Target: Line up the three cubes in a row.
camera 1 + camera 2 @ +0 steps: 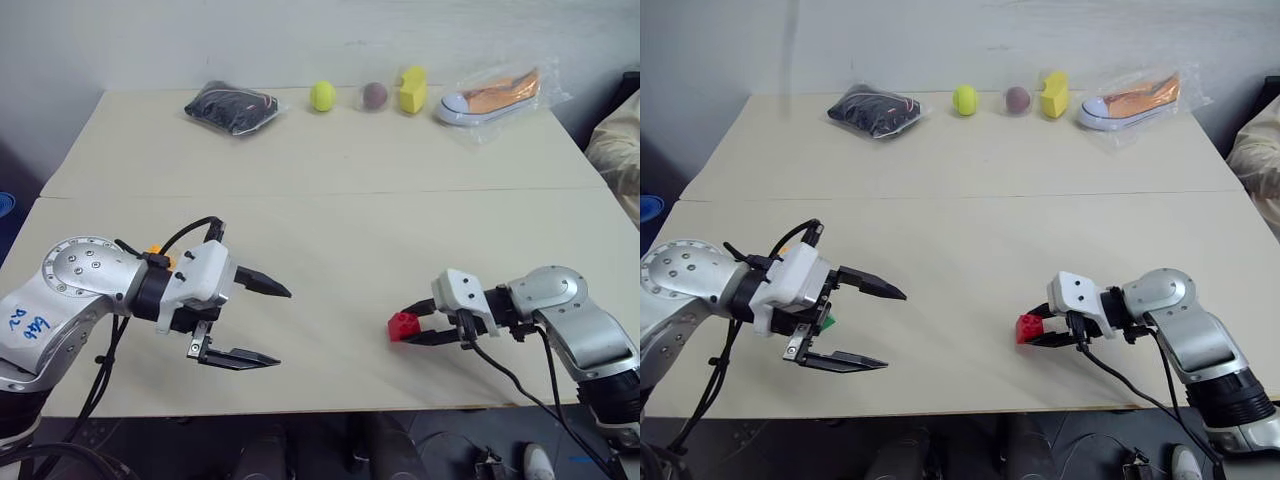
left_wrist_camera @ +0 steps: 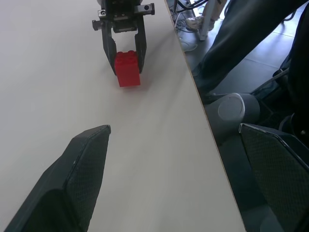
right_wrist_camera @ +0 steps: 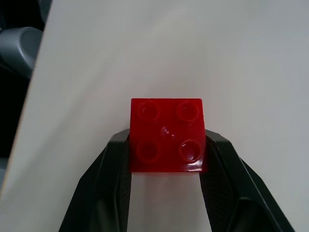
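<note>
The right gripper (image 1: 408, 328) is clamped on the red cube (image 1: 403, 325), one black finger pressed to each side of the brick, at the near right part of the pale table (image 1: 330, 200). In the right wrist view the cube (image 3: 167, 134) shows four studs facing the camera and sits squarely between the two fingers (image 3: 116, 159); whether it rests on the table or is just off it is hard to say. The left gripper (image 1: 262, 322) hangs over the near left of the table, pointing toward the right, its fingers spread wide with nothing between them. A spot of orange (image 1: 155, 250) shows just behind the left wrist and a bit of green (image 1: 828, 321) under it; these may be the other two cubes, though the arm hides most of each. Along the far edge lie a dark bagged bundle (image 1: 232, 106), a yellow-green ball (image 1: 322, 96), a maroon ball (image 1: 374, 95), a yellow foam block (image 1: 412, 90) and a bagged shoe (image 1: 492, 95).
</note>
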Robot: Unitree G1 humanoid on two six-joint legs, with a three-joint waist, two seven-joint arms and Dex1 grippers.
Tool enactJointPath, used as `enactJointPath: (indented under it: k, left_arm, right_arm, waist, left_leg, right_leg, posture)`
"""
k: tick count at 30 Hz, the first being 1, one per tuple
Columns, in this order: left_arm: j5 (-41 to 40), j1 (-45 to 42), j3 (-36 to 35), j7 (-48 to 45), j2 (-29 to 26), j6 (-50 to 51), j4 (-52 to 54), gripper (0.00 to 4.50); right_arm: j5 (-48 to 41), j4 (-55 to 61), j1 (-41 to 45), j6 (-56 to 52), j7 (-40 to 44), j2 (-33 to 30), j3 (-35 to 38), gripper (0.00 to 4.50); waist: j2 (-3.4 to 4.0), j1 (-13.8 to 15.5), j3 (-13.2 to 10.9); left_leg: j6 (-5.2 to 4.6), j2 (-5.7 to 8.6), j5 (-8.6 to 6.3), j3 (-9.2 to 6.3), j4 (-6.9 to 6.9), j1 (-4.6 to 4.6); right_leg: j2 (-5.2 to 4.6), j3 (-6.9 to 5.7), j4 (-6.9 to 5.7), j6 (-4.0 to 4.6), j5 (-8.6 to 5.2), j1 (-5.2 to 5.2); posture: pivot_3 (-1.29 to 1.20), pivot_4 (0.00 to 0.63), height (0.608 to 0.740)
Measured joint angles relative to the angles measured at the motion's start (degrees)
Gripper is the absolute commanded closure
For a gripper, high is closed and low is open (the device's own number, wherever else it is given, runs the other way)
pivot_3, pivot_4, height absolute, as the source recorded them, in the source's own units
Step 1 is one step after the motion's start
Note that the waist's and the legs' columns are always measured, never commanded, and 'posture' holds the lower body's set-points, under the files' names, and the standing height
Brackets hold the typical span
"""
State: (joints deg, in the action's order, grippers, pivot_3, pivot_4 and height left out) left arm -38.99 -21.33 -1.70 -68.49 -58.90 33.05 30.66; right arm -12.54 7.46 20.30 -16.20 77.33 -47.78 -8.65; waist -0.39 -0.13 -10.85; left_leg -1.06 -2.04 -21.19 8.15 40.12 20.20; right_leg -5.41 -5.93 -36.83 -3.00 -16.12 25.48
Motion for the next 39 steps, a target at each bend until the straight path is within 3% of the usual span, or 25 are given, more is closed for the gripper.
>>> enactJointPath:
  k: [5,14,19,24,27,32,39]
  left_arm:
    - [1.06,0.73,0.03,-0.33,0.44,-1.26,-0.26,0.00]
    - [2.48,5.11,-0.46,-1.45,0.35,-2.17,-3.51,0.00]
    - [1.17,14.97,-13.27,4.23,0.78,1.24,-4.06,0.00]
    - [2.00,35.50,-34.05,12.03,9.47,5.17,0.50,0.00]
    - [3.61,45.48,-42.44,13.42,13.56,5.59,1.46,0.00]
    - [5.93,53.27,-50.17,12.99,16.56,1.97,1.31,0.00]
    - [6.57,49.93,-47.80,12.82,14.25,-0.08,-0.84,0.00]
  right_arm:
    - [2.53,-2.37,0.37,5.51,-0.43,0.02,-1.32,3.02]
    - [3.92,-6.93,2.67,7.06,-0.14,0.96,-3.83,0.03]
    - [-3.72,-4.64,4.20,0.41,2.82,-1.24,0.56,0.03]
    - [-15.10,-0.49,9.64,-9.08,5.66,-3.32,7.27,0.03]
    - [-18.49,0.27,11.13,-12.18,6.16,-3.52,8.30,0.03]
    - [-20.91,0.26,14.64,-14.74,6.91,-2.45,7.42,0.03]
    - [-21.58,0.25,16.50,-15.08,6.69,-0.92,6.63,0.03]
  waist:
    - [-0.01,-0.03,0.01]
    - [-0.03,-0.08,0.01]
    - [-0.02,-0.25,0.00]
    - [-0.05,-1.09,0.01]
    - [-0.22,-1.11,0.08]
    - [-0.23,-0.60,0.08]
    - [-0.23,-0.10,0.09]
  left_leg:
    - [-0.02,-0.01,0.01,0.00,0.00,-0.01]
    - [-0.04,-0.02,0.02,0.02,0.00,0.00]
    - [-0.04,-0.10,0.01,-0.05,-0.03,0.02]
    - [-0.04,-0.18,-0.03,-0.10,-0.09,0.01]
    - [-0.04,-0.17,-0.06,-0.18,-0.08,0.01]
    - [-0.08,-0.11,-0.13,-0.24,-0.07,0.03]
    - [-0.05,-0.12,-0.22,-0.27,-0.10,0.09]
  right_leg:
    - [0.01,0.00,0.01,0.00,0.00,-0.01]
    - [0.00,0.01,0.01,0.00,0.00,0.00]
    - [-0.02,-0.03,0.04,0.00,0.00,0.02]
    - [-0.01,-0.07,0.17,0.02,-0.01,-0.01]
    - [-0.05,-0.14,0.21,0.04,-0.02,-0.06]
    - [-0.16,-0.16,0.26,0.07,-0.02,-0.06]
    - [-0.20,-0.18,0.30,0.10,-0.03,-0.03]
  posture:
    - [0.00,0.150,0.740]
    - [0.00,0.150,0.740]
    - [0.00,0.150,0.740]
    - [0.00,0.150,0.740]
    - [0.00,0.150,0.740]
    - [0.00,0.150,0.740]
    - [0.00,0.150,0.740]
